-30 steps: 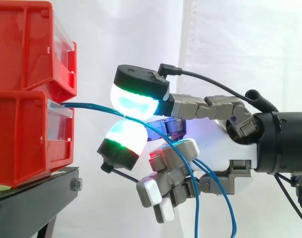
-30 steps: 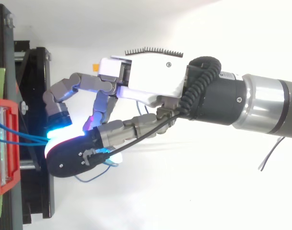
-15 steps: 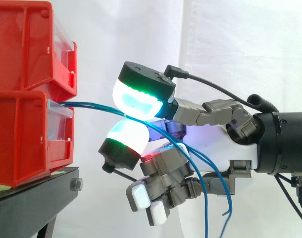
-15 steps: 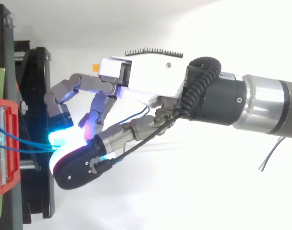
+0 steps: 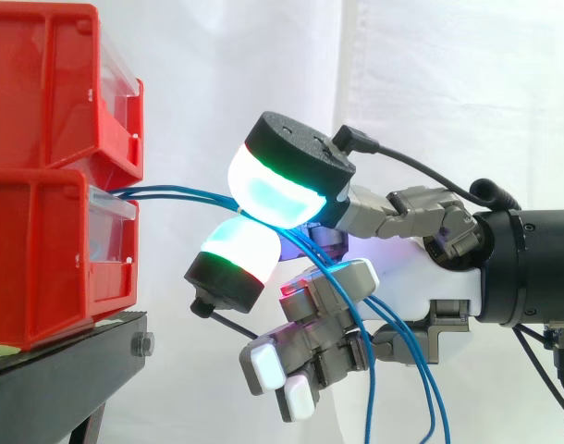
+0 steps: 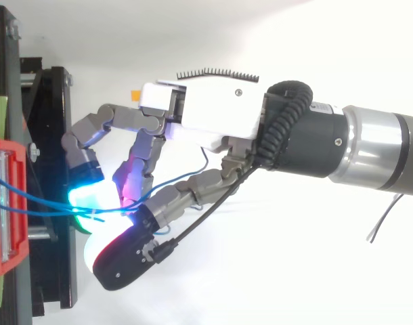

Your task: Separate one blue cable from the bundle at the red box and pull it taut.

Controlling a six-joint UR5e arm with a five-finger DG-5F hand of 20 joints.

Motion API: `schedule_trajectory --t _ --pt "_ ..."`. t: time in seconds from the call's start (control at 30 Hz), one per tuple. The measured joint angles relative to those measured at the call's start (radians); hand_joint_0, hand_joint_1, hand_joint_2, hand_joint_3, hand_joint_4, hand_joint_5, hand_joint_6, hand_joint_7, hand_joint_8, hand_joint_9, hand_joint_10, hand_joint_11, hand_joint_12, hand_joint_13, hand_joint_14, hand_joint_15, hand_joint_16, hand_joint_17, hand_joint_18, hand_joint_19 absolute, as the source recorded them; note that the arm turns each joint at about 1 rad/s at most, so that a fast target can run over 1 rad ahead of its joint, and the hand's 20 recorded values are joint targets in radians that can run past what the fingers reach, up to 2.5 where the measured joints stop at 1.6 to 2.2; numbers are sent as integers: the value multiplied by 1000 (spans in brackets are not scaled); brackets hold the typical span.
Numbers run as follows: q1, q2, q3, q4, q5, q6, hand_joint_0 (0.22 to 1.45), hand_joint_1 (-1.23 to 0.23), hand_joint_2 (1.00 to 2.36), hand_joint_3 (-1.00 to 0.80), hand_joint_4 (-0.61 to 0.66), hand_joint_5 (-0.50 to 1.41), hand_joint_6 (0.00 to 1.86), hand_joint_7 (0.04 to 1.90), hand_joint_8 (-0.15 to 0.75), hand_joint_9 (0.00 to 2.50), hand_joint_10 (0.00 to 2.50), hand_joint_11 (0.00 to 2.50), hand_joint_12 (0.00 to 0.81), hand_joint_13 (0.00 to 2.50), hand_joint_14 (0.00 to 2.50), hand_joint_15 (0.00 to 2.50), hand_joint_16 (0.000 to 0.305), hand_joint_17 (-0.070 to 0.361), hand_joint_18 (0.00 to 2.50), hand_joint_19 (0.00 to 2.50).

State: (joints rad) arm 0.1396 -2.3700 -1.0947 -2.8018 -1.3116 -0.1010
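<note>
Finding the hand [image 5: 448,282] hovering level at the end of the arm [image 6: 369,149], out from the right edge of the side view and facing the lower red bin [image 5: 42,259], near it but apart from it. Not being able to tell whether the hand is gripping anything: seeing its front end overlapping itself in the side view and covering the very spot where the blue cables [image 5: 176,193] are entering it, and getting no clearer answer from above. Tracing two of those cables, thin and bright blue, leaving the top of the lower red bin over its clear front panel [image 5: 113,245], running side by side and almost level across the open gap, bowing slightly rather than lying dead straight. Seeing them from above as spreading apart at the bin and crossing one another just at the hand. Losing them inside the hand, then picking up blue strands again behind it, dropping in loose curves under the palm and running out of the side view's bottom edge, ends not showing. Failing to make out where the cables are starting inside the bin, the panel blurring whatever is lying behind it. Noting the upper red bin [image 5: 42,83] sitting on the lower one, both cut off at the left edge, resting on the black stand [image 5: 69,370], with the white curtain [image 5: 467,92] hanging behind everything.
</note>
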Motion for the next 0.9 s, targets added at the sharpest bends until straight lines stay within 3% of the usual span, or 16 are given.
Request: schedule_trajectory --t 0.17,0.33,0.43,0.5,0.67,0.83,0.9 --pt "0 0 0 -1 0 0 450 -634 1000 -500 82 -115 871 1218 381 1512 27 1467 420 1165 22 608 52 118 1076 624" --pt "0 0 0 -1 0 0 565 -518 1000 -500 68 -117 861 1254 336 1493 34 1489 387 1137 24 632 45 101 1013 685" --pt "0 0 0 -1 0 0 634 -598 1000 -500 43 -117 853 1287 323 1488 31 1499 381 1132 23 644 43 98 999 694" --pt "0 0 0 -1 0 0 643 -726 1010 -393 41 -120 847 1333 330 1468 32 1497 385 1124 24 646 44 99 996 696" --pt "0 0 0 -1 0 -1 676 -889 1018 -265 22 -138 862 1388 328 1411 31 1488 385 1096 24 635 45 101 981 678" --pt "0 0 0 -1 0 -1 793 -962 1012 -366 -94 -147 876 1430 312 1375 31 1483 369 1064 23 635 44 98 933 659" --pt "1 0 0 -1 0 -2 841 -954 1000 -497 -135 -150 892 1479 302 1377 31 1479 361 1049 26 640 43 97 900 652"
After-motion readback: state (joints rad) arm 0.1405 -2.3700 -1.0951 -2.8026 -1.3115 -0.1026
